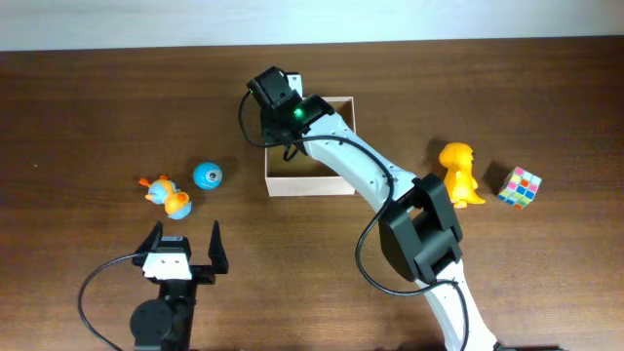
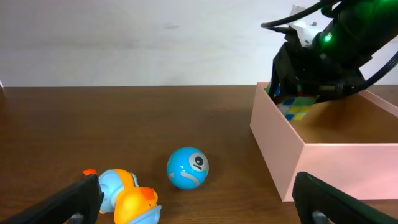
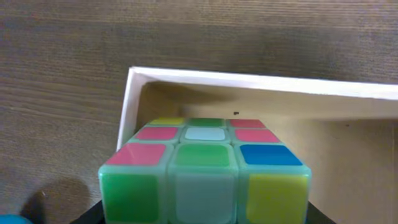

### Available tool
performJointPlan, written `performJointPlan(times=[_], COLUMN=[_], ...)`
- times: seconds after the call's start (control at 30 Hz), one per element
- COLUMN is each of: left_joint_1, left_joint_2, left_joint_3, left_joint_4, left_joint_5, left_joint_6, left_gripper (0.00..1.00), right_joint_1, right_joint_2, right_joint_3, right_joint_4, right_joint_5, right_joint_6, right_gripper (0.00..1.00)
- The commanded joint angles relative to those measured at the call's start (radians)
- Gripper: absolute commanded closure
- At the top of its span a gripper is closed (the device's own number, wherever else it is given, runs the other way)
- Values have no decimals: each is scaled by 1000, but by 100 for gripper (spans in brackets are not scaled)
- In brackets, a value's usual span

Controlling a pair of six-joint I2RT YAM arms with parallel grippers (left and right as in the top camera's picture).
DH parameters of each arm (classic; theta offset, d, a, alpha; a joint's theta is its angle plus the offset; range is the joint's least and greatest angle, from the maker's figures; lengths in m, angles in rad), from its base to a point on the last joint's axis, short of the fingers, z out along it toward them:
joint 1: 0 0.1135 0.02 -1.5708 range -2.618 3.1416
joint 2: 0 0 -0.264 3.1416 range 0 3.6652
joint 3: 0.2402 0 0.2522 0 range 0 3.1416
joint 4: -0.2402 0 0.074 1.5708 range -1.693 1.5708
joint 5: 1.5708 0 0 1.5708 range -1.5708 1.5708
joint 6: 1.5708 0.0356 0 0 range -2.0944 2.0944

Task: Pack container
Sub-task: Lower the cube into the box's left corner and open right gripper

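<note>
The container (image 1: 312, 185) is a square box with cream walls and a tan floor, standing at mid-table. My right gripper (image 1: 276, 97) reaches over its far left corner, shut on a colourful puzzle cube (image 3: 205, 168). In the left wrist view that cube (image 2: 295, 107) hangs at about rim height just inside the container (image 2: 336, 165). The right wrist view shows the container's corner rim (image 3: 261, 84) right behind the cube. My left gripper (image 1: 182, 246) stands open near the front left, holding nothing, and is apart from the toys.
A blue ball (image 1: 207, 175) and an orange-and-blue duck (image 1: 168, 195) lie left of the box, ahead of the open left gripper (image 2: 199, 205). A yellow toy figure (image 1: 460, 174) and a second puzzle cube (image 1: 520, 187) sit to the right.
</note>
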Motion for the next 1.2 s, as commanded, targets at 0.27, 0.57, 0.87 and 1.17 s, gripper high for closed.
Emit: performJointPlan(times=[0.27, 0.57, 0.87, 1.17], left_joint_1=[5, 5, 5, 5], left_joint_2=[-8, -8, -8, -8], left_joint_3=[-7, -7, -7, -7], left_joint_4=[2, 2, 2, 2], left_joint_5=[-3, -3, -3, -3], left_joint_6=[15, 15, 15, 15], left_gripper=[1, 1, 1, 1], right_joint_1=[-2, -20, -77, -86], right_joint_2=[7, -6, -2, 25], right_joint_3=[13, 23, 21, 13], right_joint_4=[13, -51, -87, -55], right_joint_5=[24, 24, 28, 27], right_joint_6=[9, 1, -34, -61], right_gripper=[28, 60, 86, 85])
